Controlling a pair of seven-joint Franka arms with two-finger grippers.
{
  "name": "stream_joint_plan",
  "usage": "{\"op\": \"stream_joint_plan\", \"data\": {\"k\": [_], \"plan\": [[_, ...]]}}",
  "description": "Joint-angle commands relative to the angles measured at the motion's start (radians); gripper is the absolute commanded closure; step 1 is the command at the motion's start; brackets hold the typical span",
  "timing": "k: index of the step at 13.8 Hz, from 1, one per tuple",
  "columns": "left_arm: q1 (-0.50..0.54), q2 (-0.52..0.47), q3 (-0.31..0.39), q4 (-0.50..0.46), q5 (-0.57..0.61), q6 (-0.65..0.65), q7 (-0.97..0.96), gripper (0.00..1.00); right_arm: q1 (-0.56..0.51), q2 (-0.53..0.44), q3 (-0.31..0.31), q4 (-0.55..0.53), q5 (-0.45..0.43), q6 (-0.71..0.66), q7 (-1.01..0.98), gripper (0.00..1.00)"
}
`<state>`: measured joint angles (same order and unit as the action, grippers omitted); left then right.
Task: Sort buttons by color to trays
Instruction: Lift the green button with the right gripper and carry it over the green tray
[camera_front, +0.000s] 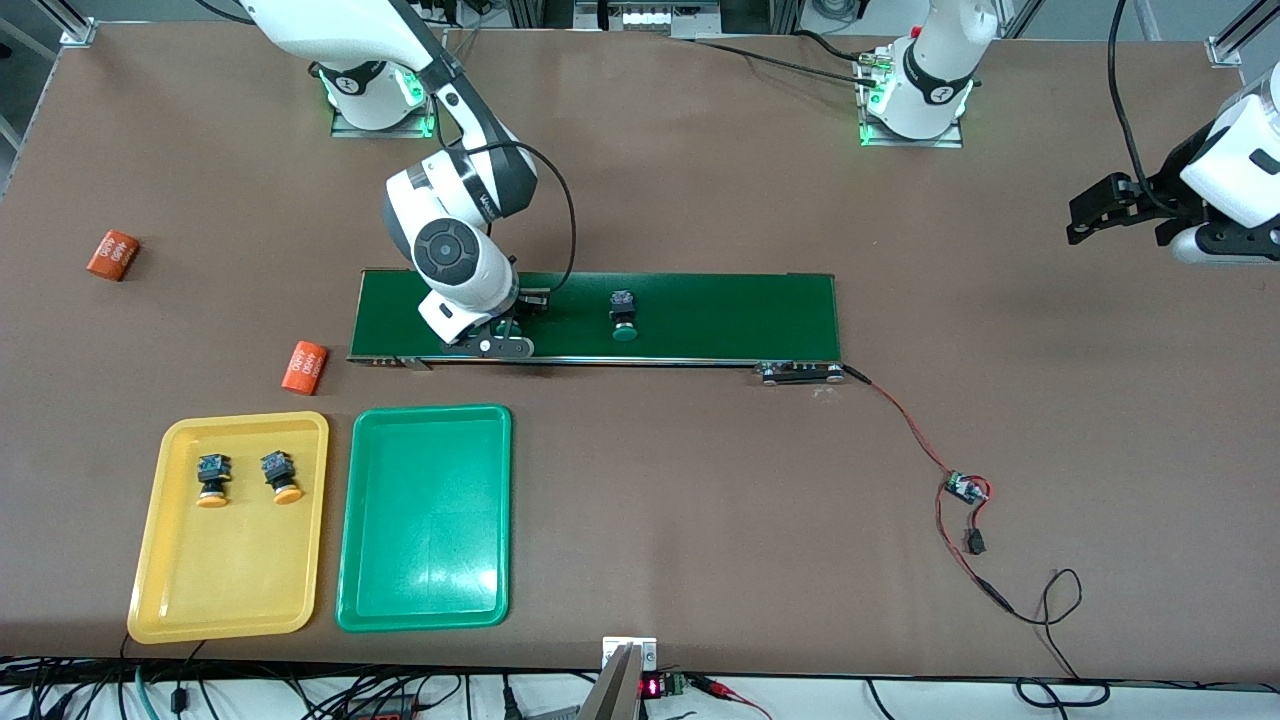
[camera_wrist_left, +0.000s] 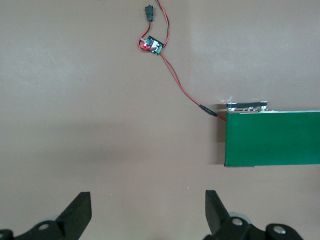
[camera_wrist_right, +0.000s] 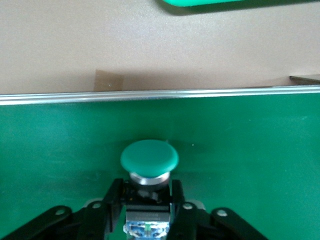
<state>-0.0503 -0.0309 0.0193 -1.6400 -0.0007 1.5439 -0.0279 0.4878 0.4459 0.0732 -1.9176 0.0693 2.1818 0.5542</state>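
Brown matte tabletop spreads wide around the long dark-green conveyor belt (camera_front: 700, 318), which I take as my landmark. My right gripper (camera_wrist_right: 148, 200) is down on the belt at the end toward the right arm, its black fingers (camera_wrist_right: 111, 200) clamped on the black-and-blue body of a green-capped push-button switch (camera_wrist_right: 149, 159); the round cap juts out toward the belt's silver edge rail (camera_wrist_right: 160, 95). A second green-capped button (camera_front: 624, 318) stands on the belt near its middle, well apart from the grip. The shallow green plastic tray (camera_front: 425, 600) lies nearer the front camera than the belt and looks bare; the shallow yellow plastic tray (camera_front: 165, 560) beside it holds both yellow-orange-capped buttons (camera_front: 212, 478), so yellow looks done. To do this step well, I judge I should lift straight up until the cap clears the rail, then carry it to the green tray and set it down low. That path looks open. Two orange cylinders with white print (camera_front: 305, 367) lie off the belt's end, clear of the route. My left gripper (camera_wrist_left: 145, 212) waits with fingers spread wide over bare table off the belt's other end, near the red-and-black wiring (camera_wrist_left: 175, 80).
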Motion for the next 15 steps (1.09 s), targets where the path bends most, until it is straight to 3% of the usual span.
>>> {"op": "stream_joint_plan", "data": {"k": [1,6,9,12,15], "plan": [[0.001,-0.004,-0.002,0.017,0.011,-0.027,0.022,0.00,-0.003,-0.015,0.002,-0.012,0.001,0.012,0.015,0.73],[0.001,-0.003,-0.002,0.017,0.010,-0.027,0.022,0.00,-0.044,-0.004,-0.009,0.119,-0.041,0.015,-0.006,0.76],[0.001,-0.003,-0.002,0.017,0.010,-0.027,0.022,0.00,-0.077,0.071,-0.061,0.250,-0.118,0.015,-0.100,0.76],[0.001,-0.001,-0.002,0.017,0.008,-0.025,0.022,0.00,-0.133,0.187,-0.095,0.402,-0.117,0.030,-0.284,0.76],[0.000,-0.001,-0.002,0.017,0.008,-0.025,0.022,0.00,-0.156,0.272,-0.142,0.440,-0.117,0.146,-0.394,0.76]]}}
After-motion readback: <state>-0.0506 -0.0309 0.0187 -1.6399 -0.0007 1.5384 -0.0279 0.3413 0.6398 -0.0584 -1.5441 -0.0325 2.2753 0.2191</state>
